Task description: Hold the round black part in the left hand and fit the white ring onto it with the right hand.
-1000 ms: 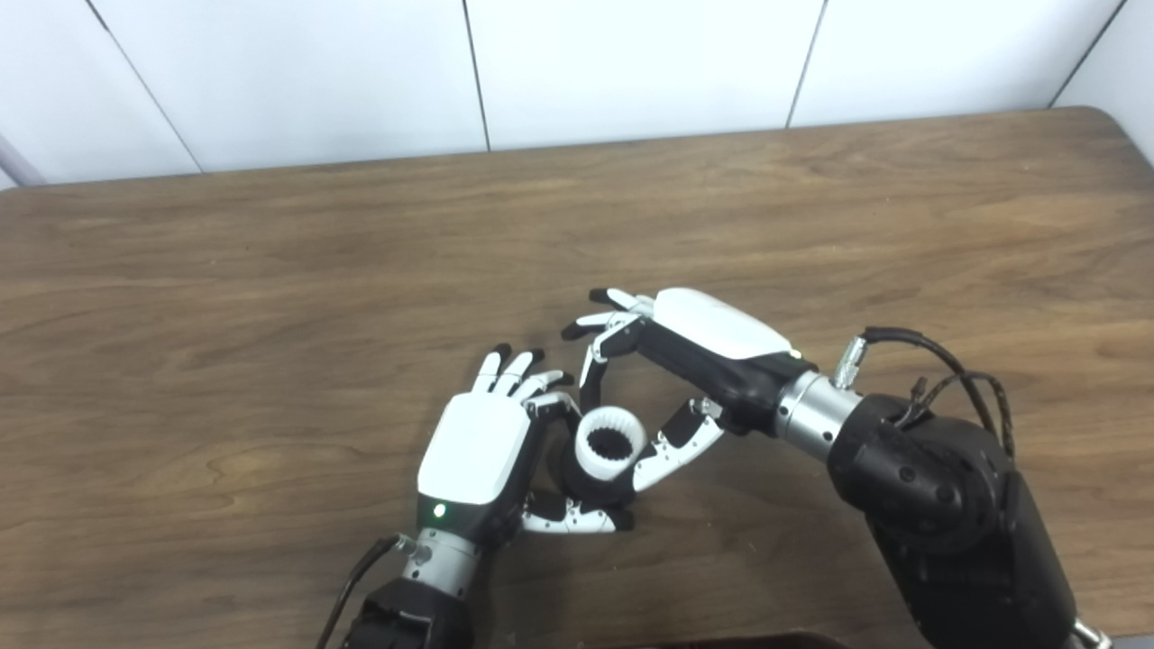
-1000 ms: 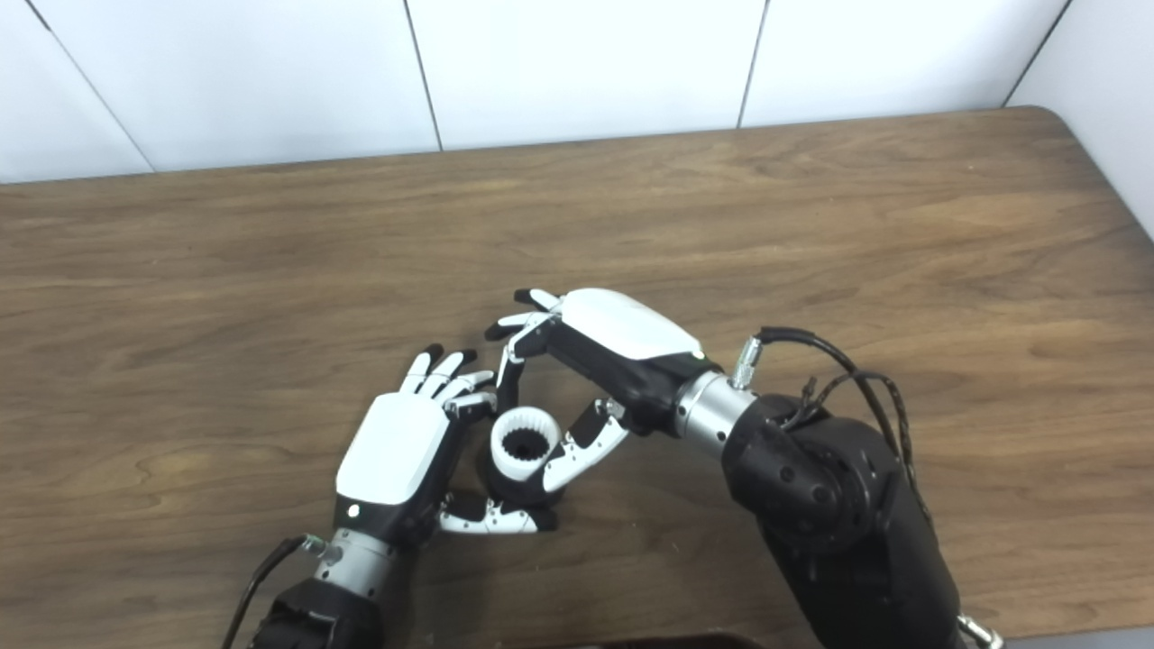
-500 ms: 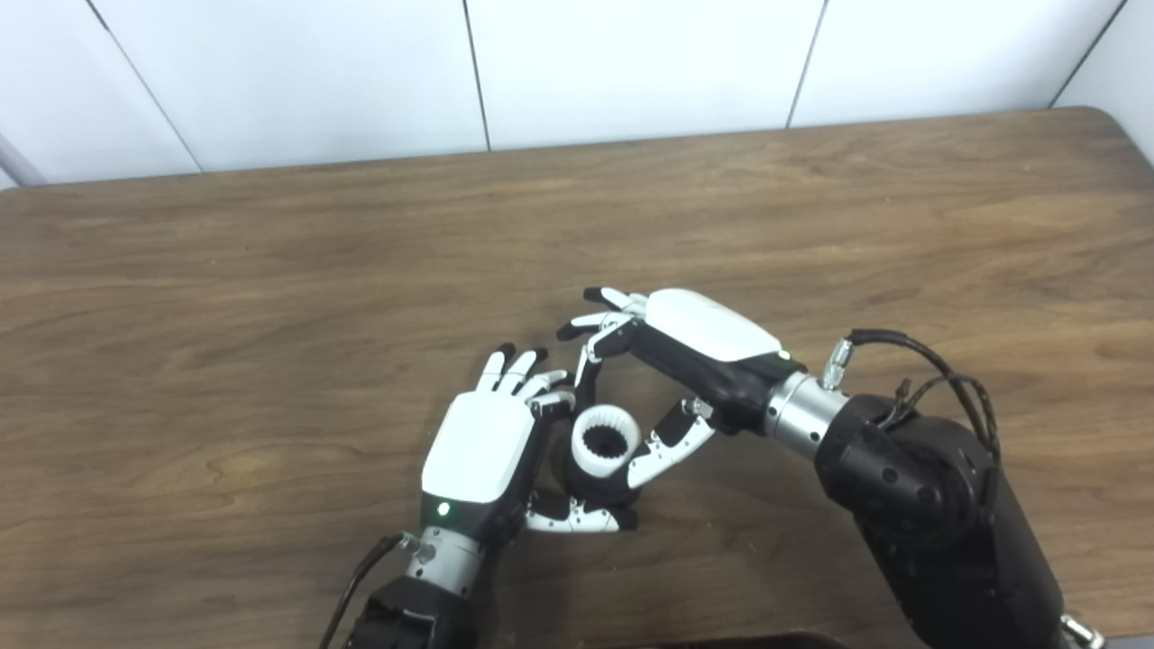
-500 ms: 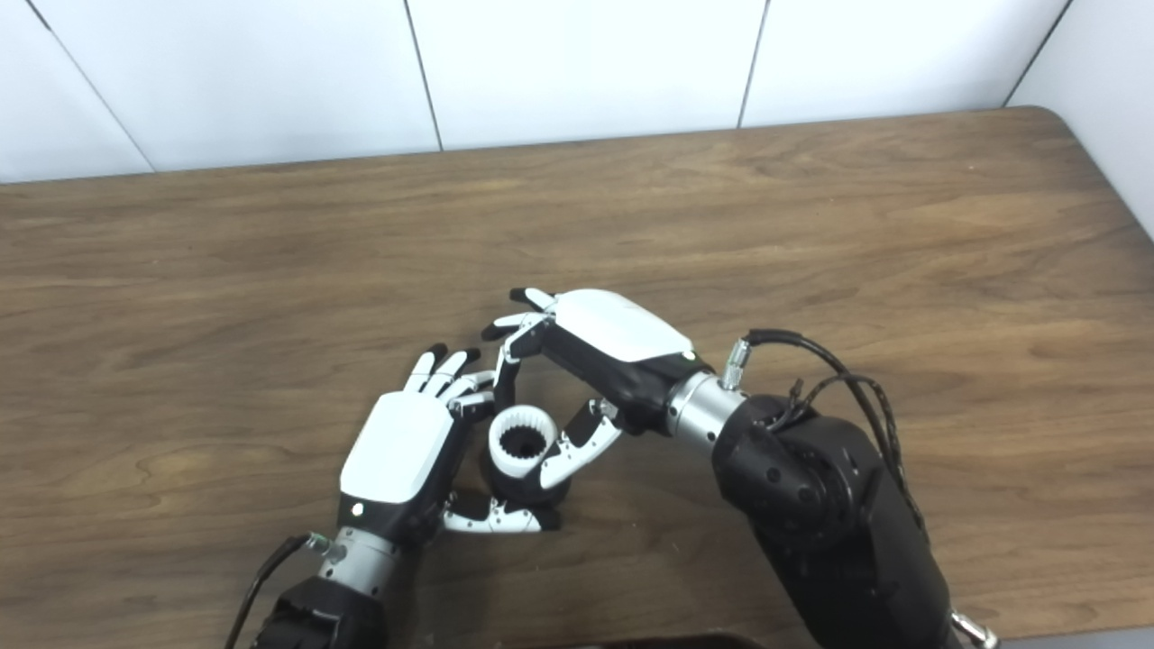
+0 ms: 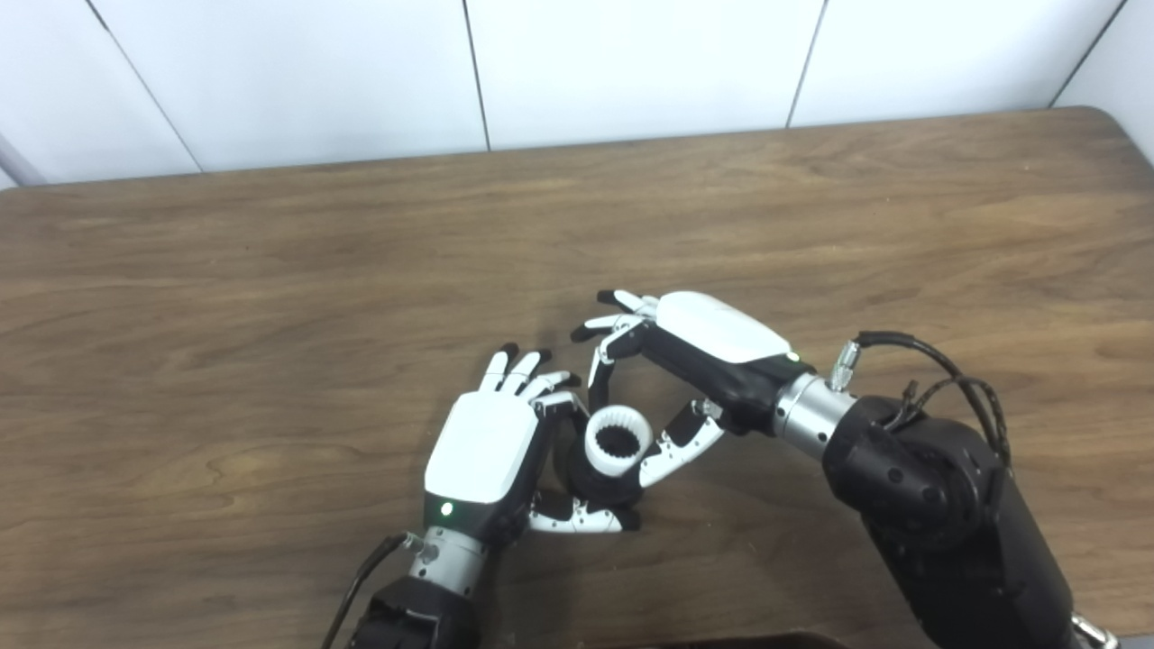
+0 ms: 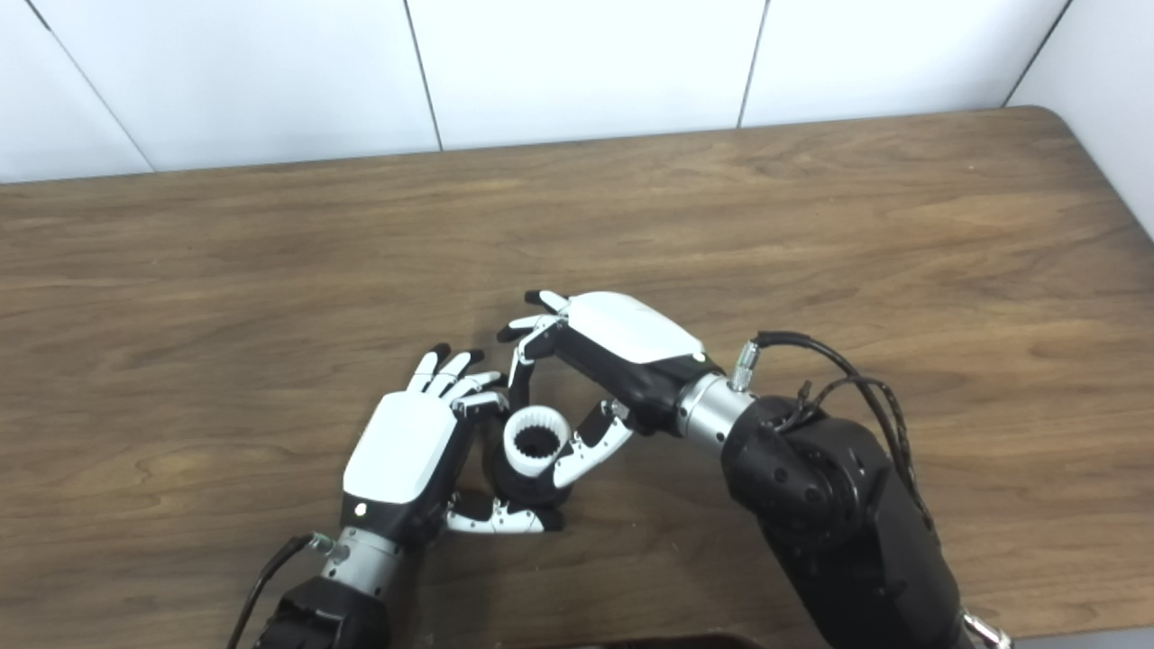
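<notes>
Wooden table [image 5: 270, 270], white wall behind. My left hand [image 5: 482, 446] grips the round black part [image 5: 602, 482]; my right hand [image 5: 685, 361] pinches the white ring [image 5: 618, 440] atop it. Tilted pressing could jam it.

Both head cams are looking steeply down at the desk [image 5: 270, 252] from its near edge, facing the far edge and the white wall [image 6: 577, 63] behind it. They're sitting side by side, so the two views are overlapping almost fully: same desk middle, same far edge. The right eye is showing a bit more of the far right corner and the side wall there; the left eye is catching a bit more at the far left. Both are sitting fairly close in, with the arms coming up from the bottom.
</notes>
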### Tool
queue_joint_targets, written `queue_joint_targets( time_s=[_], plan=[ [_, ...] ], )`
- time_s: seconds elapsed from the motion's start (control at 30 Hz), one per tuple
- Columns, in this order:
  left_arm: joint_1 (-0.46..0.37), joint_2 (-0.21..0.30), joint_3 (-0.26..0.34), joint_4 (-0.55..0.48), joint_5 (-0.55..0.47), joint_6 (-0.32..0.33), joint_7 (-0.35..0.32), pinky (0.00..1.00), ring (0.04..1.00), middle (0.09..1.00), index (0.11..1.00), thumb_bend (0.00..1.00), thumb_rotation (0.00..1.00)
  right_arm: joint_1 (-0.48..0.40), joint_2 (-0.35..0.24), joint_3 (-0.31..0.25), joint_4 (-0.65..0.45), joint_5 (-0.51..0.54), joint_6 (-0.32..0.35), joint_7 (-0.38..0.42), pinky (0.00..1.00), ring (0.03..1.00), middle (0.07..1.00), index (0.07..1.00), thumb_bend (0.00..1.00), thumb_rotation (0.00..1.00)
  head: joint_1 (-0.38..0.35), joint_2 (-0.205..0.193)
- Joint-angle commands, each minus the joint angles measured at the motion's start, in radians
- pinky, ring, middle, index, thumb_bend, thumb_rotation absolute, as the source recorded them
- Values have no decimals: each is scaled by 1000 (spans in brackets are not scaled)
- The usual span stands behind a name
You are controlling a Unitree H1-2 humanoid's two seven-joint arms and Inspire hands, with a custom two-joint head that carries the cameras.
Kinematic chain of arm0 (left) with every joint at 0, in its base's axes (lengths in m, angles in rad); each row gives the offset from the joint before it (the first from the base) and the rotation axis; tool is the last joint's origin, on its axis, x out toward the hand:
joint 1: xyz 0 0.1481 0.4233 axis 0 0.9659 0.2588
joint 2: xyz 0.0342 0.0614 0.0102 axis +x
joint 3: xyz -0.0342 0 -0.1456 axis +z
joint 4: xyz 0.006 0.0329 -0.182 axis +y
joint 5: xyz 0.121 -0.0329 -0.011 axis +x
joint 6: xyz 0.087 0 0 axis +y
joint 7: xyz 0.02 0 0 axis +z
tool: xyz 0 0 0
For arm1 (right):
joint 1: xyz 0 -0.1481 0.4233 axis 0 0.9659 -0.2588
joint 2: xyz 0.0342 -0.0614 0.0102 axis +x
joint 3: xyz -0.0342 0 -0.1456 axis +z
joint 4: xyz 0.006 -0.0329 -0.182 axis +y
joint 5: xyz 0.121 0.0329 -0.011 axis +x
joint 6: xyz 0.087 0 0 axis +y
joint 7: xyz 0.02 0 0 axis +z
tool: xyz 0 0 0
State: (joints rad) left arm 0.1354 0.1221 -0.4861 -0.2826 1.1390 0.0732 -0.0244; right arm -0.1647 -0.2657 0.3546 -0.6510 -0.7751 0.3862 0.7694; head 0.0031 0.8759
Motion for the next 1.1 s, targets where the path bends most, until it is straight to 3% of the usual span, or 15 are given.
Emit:
queue_joint_targets(
  time_s=[0.0, 1.07],
  plan=[
    [-4, -7, -12, -1, 11, -5, -11, 1000, 924, 798, 484, 524, 56, -19, -6, -5, -13, 1, -30, -27, 1000, 1000, 864, 484, 522, 127, -1, 0],
    [-7, -27, -17, -13, 23, 1, -18, 1000, 919, 791, 483, 524, 55, 27, -12, 4, 27, 7, -84, -91, 1000, 1000, 858, 484, 522, 127, 4, 3]
  ],
)
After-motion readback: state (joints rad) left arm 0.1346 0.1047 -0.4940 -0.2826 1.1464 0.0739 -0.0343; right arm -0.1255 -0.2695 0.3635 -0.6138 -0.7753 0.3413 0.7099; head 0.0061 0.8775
